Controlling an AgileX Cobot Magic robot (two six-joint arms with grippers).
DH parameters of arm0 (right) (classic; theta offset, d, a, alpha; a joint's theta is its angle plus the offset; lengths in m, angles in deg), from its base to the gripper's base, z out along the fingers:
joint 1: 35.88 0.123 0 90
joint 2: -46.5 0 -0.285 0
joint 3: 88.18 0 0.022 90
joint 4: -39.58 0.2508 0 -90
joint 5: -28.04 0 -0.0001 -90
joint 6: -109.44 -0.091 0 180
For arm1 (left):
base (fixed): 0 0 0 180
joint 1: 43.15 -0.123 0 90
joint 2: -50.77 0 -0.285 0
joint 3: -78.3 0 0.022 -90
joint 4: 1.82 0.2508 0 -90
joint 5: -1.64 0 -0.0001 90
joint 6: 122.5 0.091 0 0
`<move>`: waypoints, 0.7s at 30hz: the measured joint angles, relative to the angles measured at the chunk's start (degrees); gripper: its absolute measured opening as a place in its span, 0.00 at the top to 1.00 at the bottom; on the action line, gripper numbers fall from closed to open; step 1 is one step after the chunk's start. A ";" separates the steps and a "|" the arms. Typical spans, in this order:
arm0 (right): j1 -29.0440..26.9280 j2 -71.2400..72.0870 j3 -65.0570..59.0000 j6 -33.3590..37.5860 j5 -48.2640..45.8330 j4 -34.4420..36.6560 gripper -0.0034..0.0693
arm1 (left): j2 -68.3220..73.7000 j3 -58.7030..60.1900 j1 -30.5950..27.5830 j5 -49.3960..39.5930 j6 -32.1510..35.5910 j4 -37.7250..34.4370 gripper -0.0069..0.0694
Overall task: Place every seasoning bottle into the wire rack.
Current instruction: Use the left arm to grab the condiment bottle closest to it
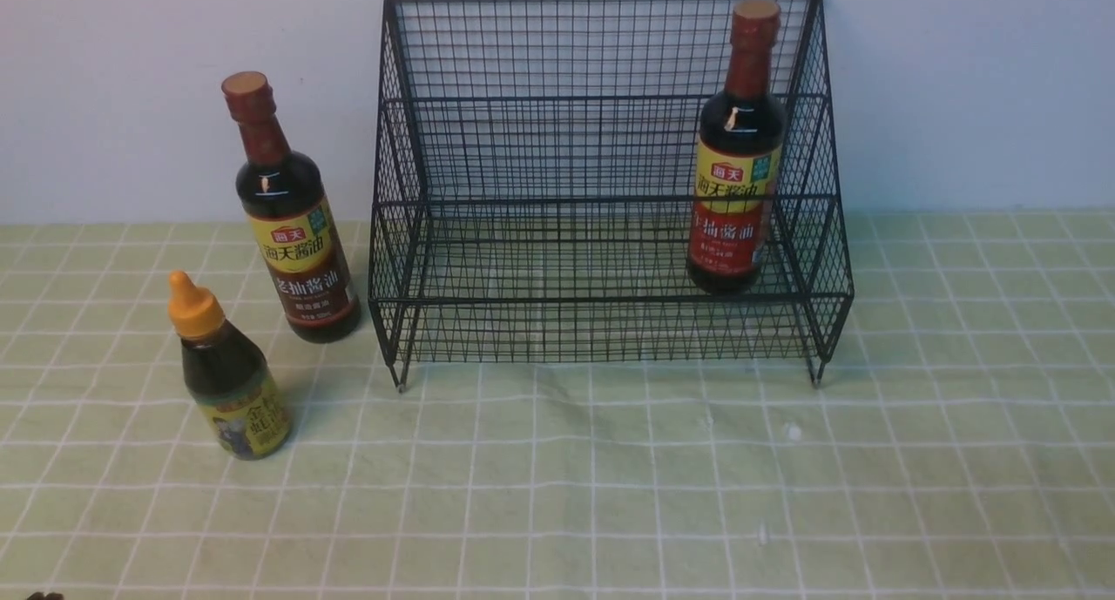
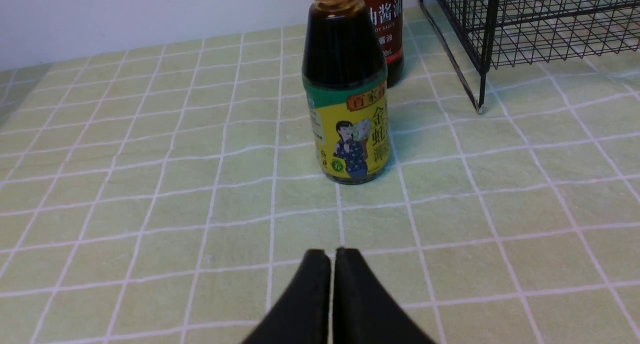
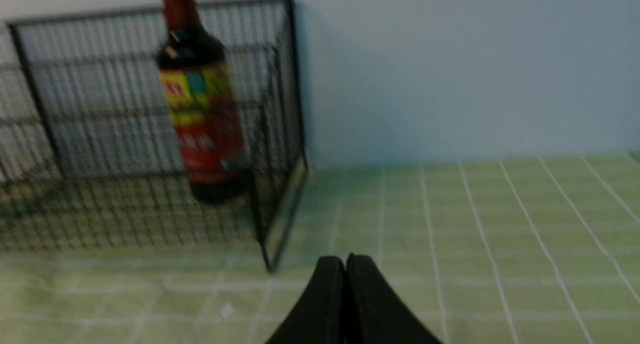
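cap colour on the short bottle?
Orange-yellow, a pointed nozzle cap on the short bottle. Front view shows it best; the left wrist view crops it.

(a) The left gripper (image 2: 332,256), seen from its own wrist: two black fingers (image 2: 310,299) lie pressed together along their inner faces, tips meeting, nothing between them. It is aimed forward over the near left part of the tabletop (image 2: 150,184).

(b) The right gripper (image 3: 345,261), seen from its own wrist in a blurred picture: both fingers likewise closed tip to tip and empty, aimed toward the tabletop's far edge.
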 joint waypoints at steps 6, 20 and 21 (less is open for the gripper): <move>-2.30 -0.11 -0.25 0.12 -4.93 -0.17 0.97 | 0.00 0.00 0.00 0.00 0.00 0.00 0.92; -2.32 -0.11 -0.25 0.26 -4.98 -0.17 0.97 | 0.00 0.00 0.00 0.00 0.00 0.00 0.92; -2.32 -0.11 -0.25 0.26 -4.98 -0.17 0.97 | 0.00 0.00 0.00 0.00 0.00 0.00 0.92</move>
